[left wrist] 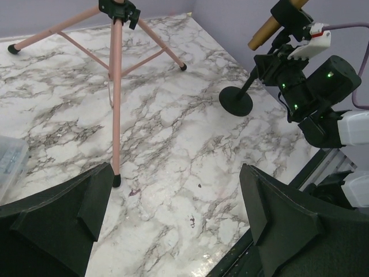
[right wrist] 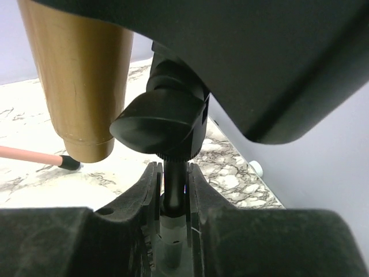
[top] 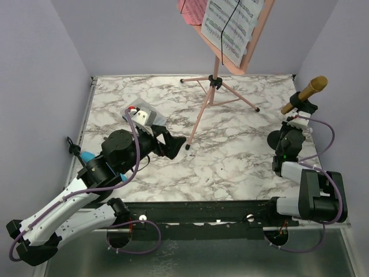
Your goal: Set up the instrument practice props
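Note:
The pink music rack (top: 239, 40) stands at the back on thin tripod legs (top: 202, 112) and holds white sheet-music pages (top: 230, 23). A gold microphone (top: 305, 95) sits clipped in a black round-based mic mount (left wrist: 236, 101) at the right. My right gripper (right wrist: 173, 193) is shut on that mount's thin stem (right wrist: 173, 173), just under its black knob, with the gold microphone (right wrist: 81, 75) above. My left gripper (top: 173, 144) is open and empty, high over the marble near a tripod foot (left wrist: 116, 180). A blue object (top: 86, 156) shows partly beside the left arm. A second mount shows partly behind the left arm.
A small clear plastic box (top: 144, 117) lies on the marble table (top: 230, 161) just behind the left gripper. Purple walls close the back and both sides. A black rail (top: 202, 210) runs along the near edge.

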Controlling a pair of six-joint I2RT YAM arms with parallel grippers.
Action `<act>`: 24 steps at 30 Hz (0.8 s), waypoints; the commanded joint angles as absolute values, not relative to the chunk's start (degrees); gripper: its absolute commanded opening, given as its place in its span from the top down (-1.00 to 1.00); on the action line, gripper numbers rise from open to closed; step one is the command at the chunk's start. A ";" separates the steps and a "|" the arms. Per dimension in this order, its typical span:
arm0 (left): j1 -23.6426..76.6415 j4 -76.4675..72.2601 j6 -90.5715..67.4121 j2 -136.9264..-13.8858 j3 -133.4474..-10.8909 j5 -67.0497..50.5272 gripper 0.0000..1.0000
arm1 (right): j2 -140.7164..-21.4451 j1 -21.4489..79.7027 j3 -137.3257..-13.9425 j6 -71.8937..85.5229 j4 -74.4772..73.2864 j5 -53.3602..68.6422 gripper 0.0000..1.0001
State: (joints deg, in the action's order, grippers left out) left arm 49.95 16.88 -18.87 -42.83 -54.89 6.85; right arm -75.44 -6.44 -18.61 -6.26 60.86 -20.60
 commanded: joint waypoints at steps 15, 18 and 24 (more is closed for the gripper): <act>47.71 18.37 -27.77 -45.76 -49.00 16.86 -0.98 | -59.21 -6.49 -20.14 8.69 39.04 -21.30 -0.66; 39.34 21.50 -31.51 -47.79 -47.95 16.01 -0.98 | -52.67 -6.46 -22.07 14.08 24.51 -18.83 -0.86; 6.58 28.28 -40.20 -51.93 -46.18 8.42 -0.98 | -41.57 -6.40 -23.41 22.08 4.94 -9.62 -0.99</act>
